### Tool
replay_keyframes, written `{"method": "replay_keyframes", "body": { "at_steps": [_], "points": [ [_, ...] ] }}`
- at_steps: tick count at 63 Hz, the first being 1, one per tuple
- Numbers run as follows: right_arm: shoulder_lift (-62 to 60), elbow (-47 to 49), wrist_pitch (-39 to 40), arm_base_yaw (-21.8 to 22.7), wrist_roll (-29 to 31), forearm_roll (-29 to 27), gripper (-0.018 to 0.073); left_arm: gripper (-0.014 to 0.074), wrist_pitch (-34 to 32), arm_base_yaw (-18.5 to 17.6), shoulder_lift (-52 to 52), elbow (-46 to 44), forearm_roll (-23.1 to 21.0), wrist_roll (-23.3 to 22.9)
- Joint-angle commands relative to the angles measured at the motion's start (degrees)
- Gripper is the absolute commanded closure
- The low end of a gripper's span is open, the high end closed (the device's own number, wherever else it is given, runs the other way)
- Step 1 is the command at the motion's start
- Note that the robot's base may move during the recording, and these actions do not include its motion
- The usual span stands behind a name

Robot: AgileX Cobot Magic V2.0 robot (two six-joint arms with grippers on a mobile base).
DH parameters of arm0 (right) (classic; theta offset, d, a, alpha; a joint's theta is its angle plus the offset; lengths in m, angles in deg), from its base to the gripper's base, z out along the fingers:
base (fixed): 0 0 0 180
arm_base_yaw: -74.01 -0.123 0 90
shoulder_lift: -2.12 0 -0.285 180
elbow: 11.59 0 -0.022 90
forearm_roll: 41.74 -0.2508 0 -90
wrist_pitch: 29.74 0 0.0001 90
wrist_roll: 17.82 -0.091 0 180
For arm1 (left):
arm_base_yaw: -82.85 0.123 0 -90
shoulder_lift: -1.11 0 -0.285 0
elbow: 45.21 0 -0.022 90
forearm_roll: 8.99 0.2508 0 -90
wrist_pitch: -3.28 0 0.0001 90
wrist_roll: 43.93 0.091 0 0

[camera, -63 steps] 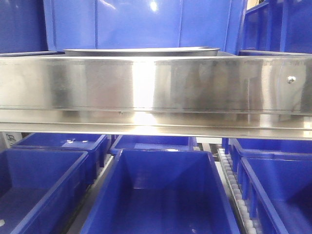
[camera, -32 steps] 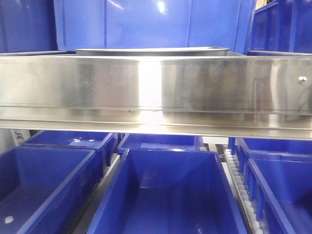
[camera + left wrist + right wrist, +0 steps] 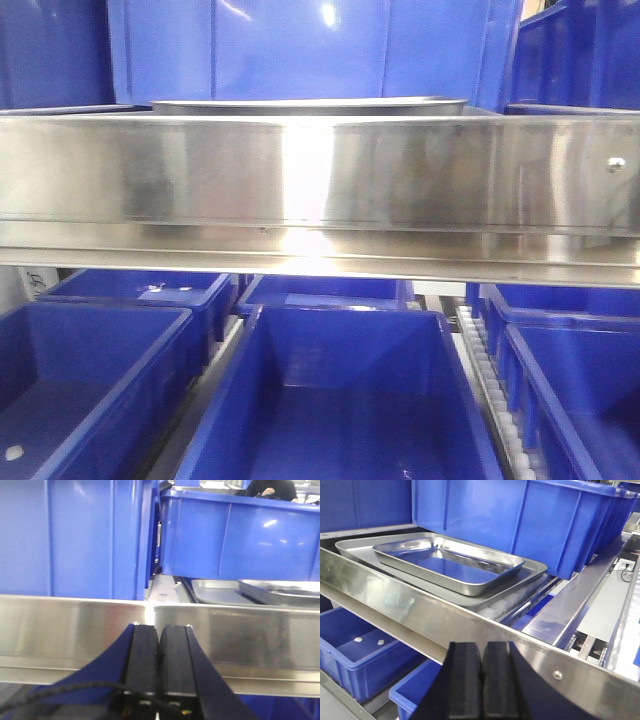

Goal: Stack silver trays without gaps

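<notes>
Two silver trays (image 3: 451,566), one steel shelf rail (image 3: 320,185), two closed grippers, several blue bins (image 3: 340,390)

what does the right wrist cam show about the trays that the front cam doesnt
Only the right wrist view looks down onto the silver trays: a smaller tray sits inside a larger tray, skewed rather than squared up with it. It also shows the right pincer shut and empty, below the shelf rail.

The front view shows the row of blue bins under the shelf; of the trays it catches just a thin rim edge above the rail.

Both show the brushed-steel rail and blue bins behind the trays.
</notes>
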Motion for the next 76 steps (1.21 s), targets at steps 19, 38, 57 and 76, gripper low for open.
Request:
{"method": "replay_keyframes", "body": {
  "at_steps": [19, 38, 57, 76],
  "points": [
    [0.54, 1.56, 4.59, 0.02, 0.51, 0.78, 0.0502, 0.0645, -1.33, 0.05, -0.88, -0.27, -0.4, 0.25],
    [0.54, 1.56, 4.59, 0.02, 0.51, 0.78, 0.0502, 0.0645, -1.33, 0.05, -0.88, -0.27, -0.4, 0.25],
    [0.54, 1.56, 5.05, 0.02, 0.51, 0.78, 0.0502, 0.0645, -1.33, 0.05, -0.88, -0.27, -0.4, 0.25],
    [-1.51, -5.85, 10.8, 18.64, 1.05, -3.77, 0.0502, 0.0645, -1.33, 0.05, -0.88, -0.27, -0.4, 0.25]
  ]
}}
